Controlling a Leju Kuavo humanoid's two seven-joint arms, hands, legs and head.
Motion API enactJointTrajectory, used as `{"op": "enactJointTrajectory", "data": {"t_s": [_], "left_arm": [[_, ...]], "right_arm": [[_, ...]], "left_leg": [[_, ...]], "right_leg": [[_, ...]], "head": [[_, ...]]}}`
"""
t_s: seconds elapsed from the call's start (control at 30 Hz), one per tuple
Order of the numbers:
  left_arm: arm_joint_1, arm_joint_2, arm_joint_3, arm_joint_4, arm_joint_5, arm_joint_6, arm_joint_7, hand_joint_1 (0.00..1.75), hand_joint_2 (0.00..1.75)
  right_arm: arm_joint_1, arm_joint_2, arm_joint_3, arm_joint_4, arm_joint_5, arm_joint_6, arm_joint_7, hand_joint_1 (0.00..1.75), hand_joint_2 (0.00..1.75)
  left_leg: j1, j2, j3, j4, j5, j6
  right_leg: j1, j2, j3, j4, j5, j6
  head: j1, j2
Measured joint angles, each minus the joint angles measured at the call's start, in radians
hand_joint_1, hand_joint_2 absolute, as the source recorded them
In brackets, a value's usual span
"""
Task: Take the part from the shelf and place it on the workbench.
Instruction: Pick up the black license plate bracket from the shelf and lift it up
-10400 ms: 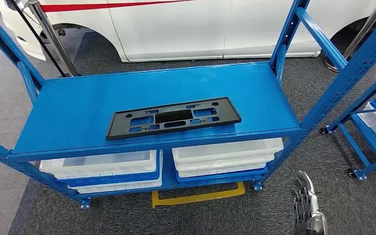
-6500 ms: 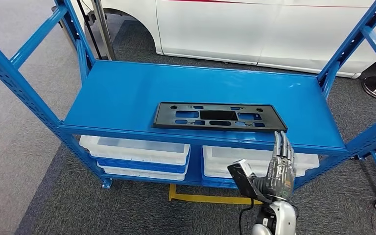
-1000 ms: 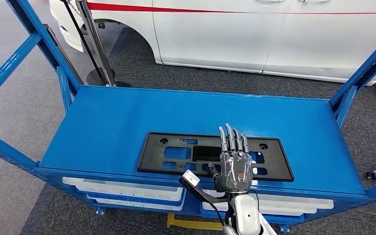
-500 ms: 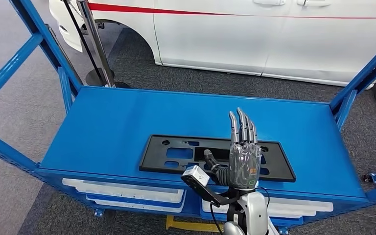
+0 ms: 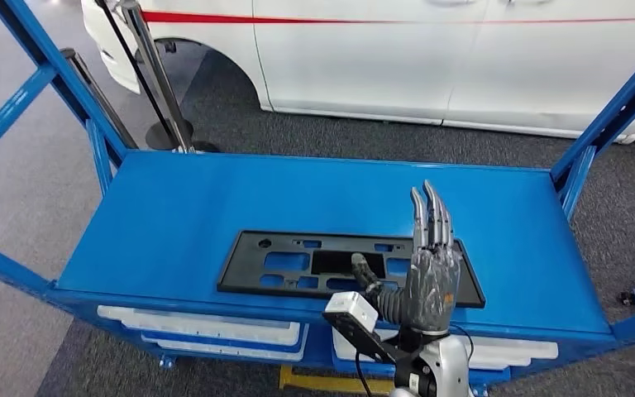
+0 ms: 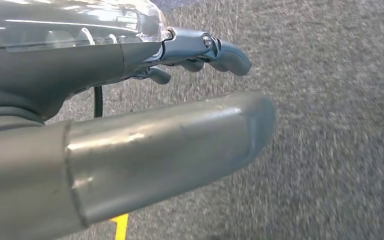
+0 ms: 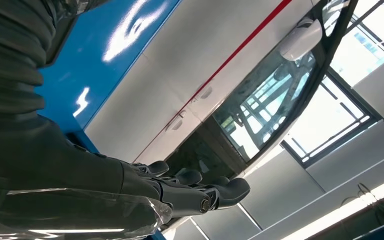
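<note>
Part: black plate (image 5: 298, 263) lying flat on blue shelf (image 5: 174, 207), near edge.
Right hand (image 5: 430, 277): fingers straight, holding nothing, above part's right end.
Left hand (image 6: 130, 115): holding nothing, over carpet.
Writing: none readable.

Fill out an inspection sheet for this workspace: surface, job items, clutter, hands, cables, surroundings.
Surface: blue shelf top, glossy, bearing one item.
Job items: black part, a flat plate with cut-outs, lying flat near the shelf's front edge, not lifted.
Clutter: nothing seen on the top; white bins on the level below.
Hands: right hand raised over the part's right end, fingers straight and pointing up, holding nothing; left hand hanging over grey carpet, holding nothing.
Cables: a thin black cable beside the right wrist.
Surroundings: white car with a red stripe behind the shelf, a metal post, grey carpet, yellow floor mark.
</note>
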Motion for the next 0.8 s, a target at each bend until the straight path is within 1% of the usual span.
{"op": "enactJointTrajectory", "data": {"t_s": [0.07,0.1,0.13,0.17,0.2,0.23,0.27,0.3,0.33,0.37,0.4,0.43,0.47,0.5,0.57,0.6,0.63,0.67,0.7,0.73,0.77,0.8], "left_arm": [[0.001,-0.002,0.0,0.0,0.001,0.0,0.0,0.0,0.0],[0.002,-0.002,0.0,0.0,0.001,0.0,0.0,0.0,0.0],[0.003,-0.002,0.0,0.0,0.002,0.0,0.0,0.0,0.0],[0.003,-0.002,0.001,0.0,0.002,0.0,0.0,0.0,0.0],[0.003,-0.002,0.001,0.0,0.002,0.0,0.001,0.0,0.0],[0.003,-0.002,0.001,0.0,0.002,0.0,0.001,0.0,0.0],[0.002,-0.002,0.001,0.0,0.002,0.0,0.001,0.0,0.0],[0.001,-0.002,0.001,0.0,0.002,0.0,0.001,0.0,0.0],[0.001,-0.002,0.001,0.0,0.002,0.0,0.001,0.0,0.0],[0.001,-0.003,0.001,0.0,0.002,0.0,0.001,0.0,0.0],[0.002,-0.003,0.001,0.0,0.002,0.0,0.001,0.0,0.0],[0.003,-0.004,0.002,0.0,0.002,0.0,0.001,0.0,0.0],[0.003,-0.004,0.002,0.0,0.003,0.0,0.001,0.0,0.0],[0.002,-0.005,0.002,0.0,0.003,0.0,0.001,0.0,0.0],[0.002,-0.005,0.002,0.0,0.003,0.0,0.001,0.0,0.0],[0.002,-0.005,0.003,0.0,0.003,-0.001,0.002,0.0,0.0],[0.002,-0.005,0.003,0.0,0.004,-0.002,0.002,0.0,0.0],[0.002,-0.006,0.004,0.0,0.004,-0.002,0.003,0.0,0.0],[0.002,-0.007,0.005,0.0,0.005,-0.003,0.004,0.0,0.0],[0.002,-0.009,0.005,0.0,0.006,-0.003,0.004,0.0,0.0],[0.002,-0.01,0.006,0.0,0.007,-0.003,0.004,0.0,0.0],[0.002,-0.012,0.006,-0.001,0.009,-0.004,0.004,0.0,0.0]], "right_arm": [[0.016,-0.001,0.0,-0.004,0.0,0.002,-0.003,0.0,1.75],[0.024,-0.001,0.0,-0.004,0.0,0.003,-0.003,0.0,1.75],[0.029,-0.002,0.0,-0.004,0.0,0.003,-0.003,0.0,1.75],[0.033,-0.002,0.0,-0.005,0.0,0.003,-0.004,0.0,1.75],[0.035,-0.002,0.0,-0.005,0.0,0.003,-0.004,0.0,1.75],[0.036,-0.002,0.0,-0.006,0.0,0.003,-0.004,0.0,1.75],[0.037,-0.002,0.0,-0.008,0.0,0.003,-0.004,0.0,1.75],[0.038,-0.002,0.0,-0.009,0.0,0.003,-0.004,0.0,1.75],[0.039,-0.003,0.0,-0.011,0.0,0.003,-0.004,0.0,1.75],[0.04,-0.003,0.0,-0.012,0.0,0.003,-0.004,0.0,1.75],[0.041,-0.003,0.0,-0.013,-0.001,0.003,-0.004,0.0,1.75],[0.041,-0.004,0.0,-0.015,-0.001,0.003,-0.004,0.0,1.75],[0.042,-0.005,0.0,-0.016,-0.001,0.004,-0.005,0.0,1.75],[0.043,-0.006,0.0,-0.018,-0.001,0.007,-0.007,0.0,1.75],[0.052,-0.01,0.0,-0.016,0.0,0.012,-0.01,0.0,1.75],[0.058,-0.013,0.0,-0.014,0.0,0.013,-0.011,0.0,1.75],[0.064,-0.016,0.0,-0.01,0.0,0.012,-0.011,0.0,1.75],[0.07,-0.02,0.0,-0.007,0.001,0.012,-0.011,0.0,1.75],[0.075,-0.024,0.001,-0.004,0.002,0.011,-0.01,0.0,1.75],[0.078,-0.028,0.002,0.0,0.002,0.009,-0.007,0.0,1.75],[0.082,-0.032,0.004,0.004,0.003,0.008,-0.003,0.0,1.75],[0.087,-0.037,0.007,0.007,0.002,0.006,0.003,0.0,1.75]], "left_leg": [[0.001,0.0,-0.064,0.139,-0.065,-0.005],[0.001,0.0,-0.09,0.191,-0.081,-0.007],[0.001,0.0,-0.098,0.205,-0.074,-0.006],[0.0,0.0,-0.086,0.178,-0.048,-0.003],[0.0,0.0,-0.057,0.116,-0.01,0.002],[-0.002,0.0,-0.022,0.041,0.024,0.009],[-0.005,0.0,0.008,-0.022,0.046,0.016],[-0.008,0.0,0.027,-0.062,0.056,0.021],[-0.011,0.0,0.034,-0.079,0.056,0.025],[-0.013,-0.001,0.035,-0.083,0.056,0.027],[-0.011,-0.001,0.036,-0.086,0.059,0.031],[-0.009,0.0,0.039,-0.092,0.063,0.035],[-0.006,0.001,0.041,-0.097,0.067,0.041],[-0.003,0.003,0.042,-0.102,0.07,0.046],[-0.003,0.004,0.041,-0.102,0.071,0.05],[-0.003,0.004,0.041,-0.101,0.07,0.05],[-0.003,0.004,0.041,-0.1,0.069,0.05],[-0.003,0.003,0.042,-0.099,0.068,0.049],[-0.003,0.002,0.043,-0.097,0.066,0.048],[-0.003,0.002,0.044,-0.094,0.063,0.045],[-0.005,0.001,0.044,-0.089,0.059,0.04],[-0.006,0.0,0.043,-0.087,0.057,0.035]], "right_leg": [[0.003,-0.002,-0.001,0.0,-0.001,-0.005],[0.005,-0.002,-0.001,0.001,-0.001,-0.006],[0.007,-0.001,-0.001,0.001,-0.002,-0.007],[0.009,0.0,0.001,0.002,-0.003,-0.008],[0.01,0.0,0.003,0.002,-0.004,-0.007],[0.011,0.001,0.006,0.002,-0.005,-0.007],[0.013,0.002,0.006,0.004,-0.007,-0.004],[0.014,0.002,0.006,0.005,-0.007,0.0],[0.014,0.002,0.005,0.005,-0.007,0.005],[0.015,0.002,0.004,0.005,-0.006,0.01],[0.014,0.002,0.004,0.004,-0.007,0.016],[0.014,0.002,0.003,0.009,-0.012,0.021],[0.014,0.002,-0.004,0.029,-0.028,0.026],[0.012,0.002,-0.022,0.07,-0.054,0.031],[0.007,0.002,-0.08,0.195,-0.118,0.038],[0.004,0.002,-0.107,0.249,-0.136,0.042],[0.002,0.001,-0.12,0.273,-0.135,0.044],[-0.001,0.001,-0.114,0.258,-0.114,0.046],[-0.003,0.0,-0.09,0.206,-0.078,0.046],[-0.005,-0.001,-0.057,0.135,-0.045,0.045],[-0.004,-0.001,-0.027,0.073,-0.02,0.043],[-0.003,-0.001,-0.009,0.032,-0.009,0.04]], "head": [[0.0,0.0],[0.0,0.0],[0.0,0.0],[0.0,0.0],[0.0,0.0],[0.0,0.0],[0.0,0.0],[0.0,0.0],[0.0,0.0],[0.0,0.0],[0.0,0.0],[0.0,0.0],[0.0,0.0],[0.001,0.0],[0.001,0.0],[0.001,0.0],[0.001,0.0],[0.001,0.0],[0.001,0.0],[0.001,0.0],[0.001,0.0],[0.0,0.0]]}}
